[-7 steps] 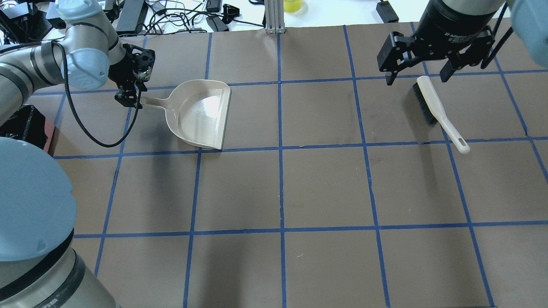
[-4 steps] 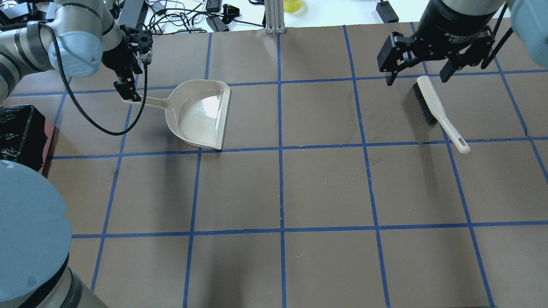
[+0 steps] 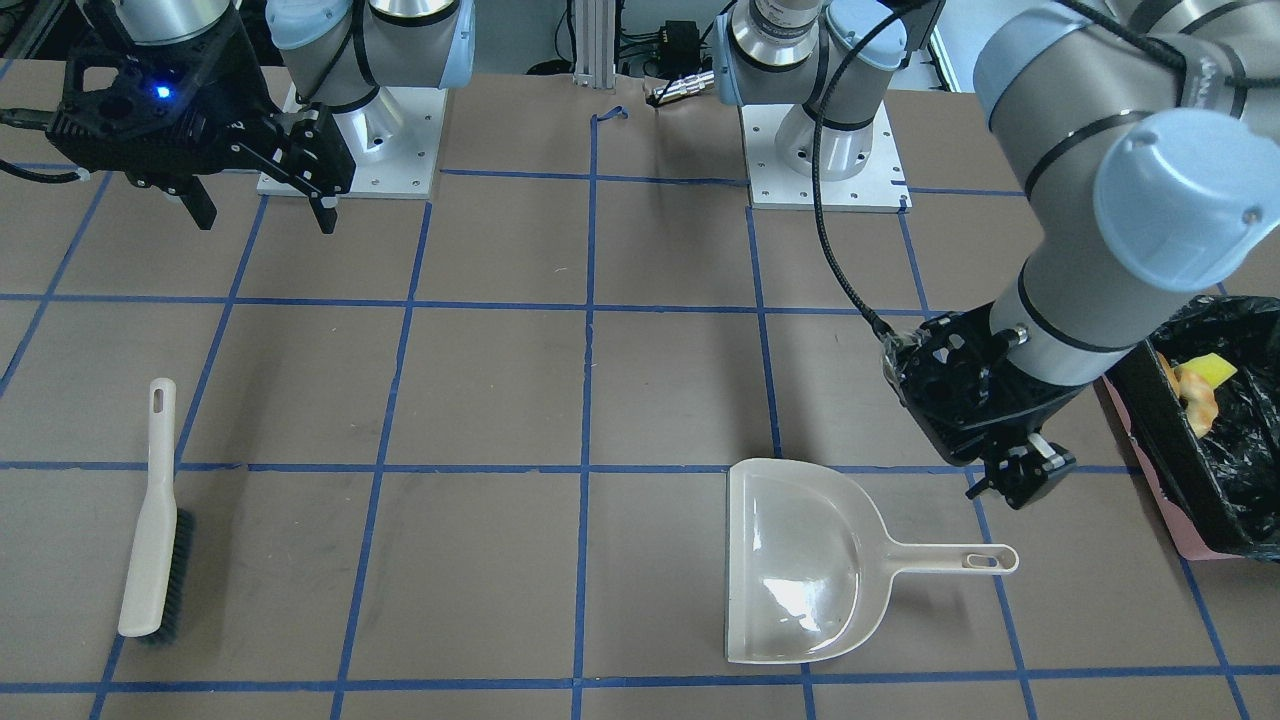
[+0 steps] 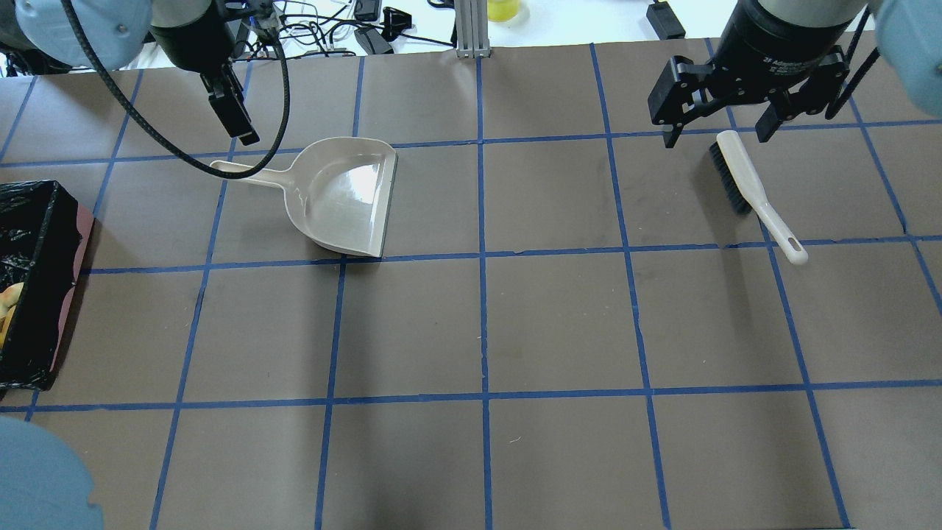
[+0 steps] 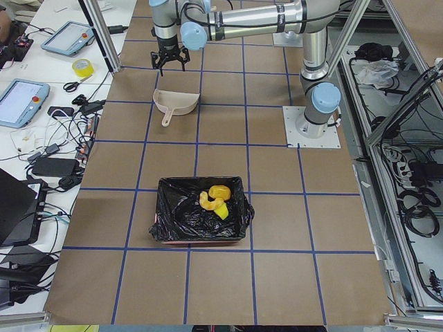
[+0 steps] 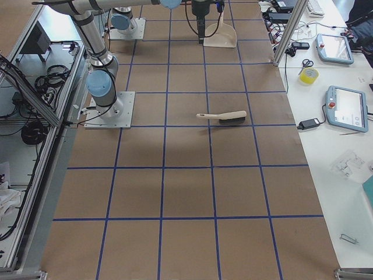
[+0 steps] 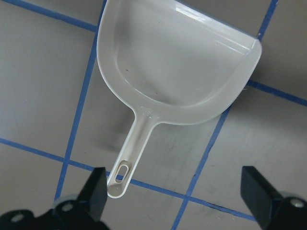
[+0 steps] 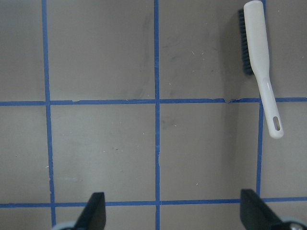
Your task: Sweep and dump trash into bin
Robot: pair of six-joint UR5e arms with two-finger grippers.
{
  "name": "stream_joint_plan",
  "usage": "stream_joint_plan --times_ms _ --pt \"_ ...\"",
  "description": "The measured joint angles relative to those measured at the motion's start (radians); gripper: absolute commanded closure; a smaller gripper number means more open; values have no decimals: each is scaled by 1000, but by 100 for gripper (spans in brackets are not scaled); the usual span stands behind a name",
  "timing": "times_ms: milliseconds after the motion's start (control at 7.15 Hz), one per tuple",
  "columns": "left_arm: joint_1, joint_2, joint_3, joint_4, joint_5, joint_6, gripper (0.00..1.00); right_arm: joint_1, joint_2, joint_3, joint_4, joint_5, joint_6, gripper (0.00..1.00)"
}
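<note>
The trash lies inside the bin (image 5: pixel 173 207), which is lined with black plastic. There I see a yellow-brown lump (image 5: pixel 220 190), a curved tan piece (image 5: pixel 206 202) and a green-yellow wedge (image 5: pixel 222 212). The bin (image 3: pixel 1160 420) stands at the robot's left table end (image 4: pixel 37 235). My left gripper (image 7: pixel 177 201) is open and empty above the handle of the beige dustpan (image 7: pixel 177 62). It also shows in the front view (image 3: pixel 1025 472) and the overhead view (image 4: pixel 234 114). My right gripper (image 8: pixel 175 213) is open and empty, hovering near the brush (image 8: pixel 259 52).
The empty dustpan (image 4: pixel 342 195) lies flat on the brown gridded table, its handle pointing toward the bin side. The white brush (image 4: pixel 743 177) lies under the right gripper (image 4: pixel 717 135). Cables and devices lie past the table's far edge.
My left gripper has lifted off the dustpan handle and drawn back toward the table's far edge, which uncovers the bin. The dustpan, the brush and the right arm have not moved.
</note>
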Motion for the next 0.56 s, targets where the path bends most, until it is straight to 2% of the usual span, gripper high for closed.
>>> stream_joint_plan --times_ms 559 --pt "-36 143 -26 -179 -6 -510 0 0 0 0 0 1 1 0"
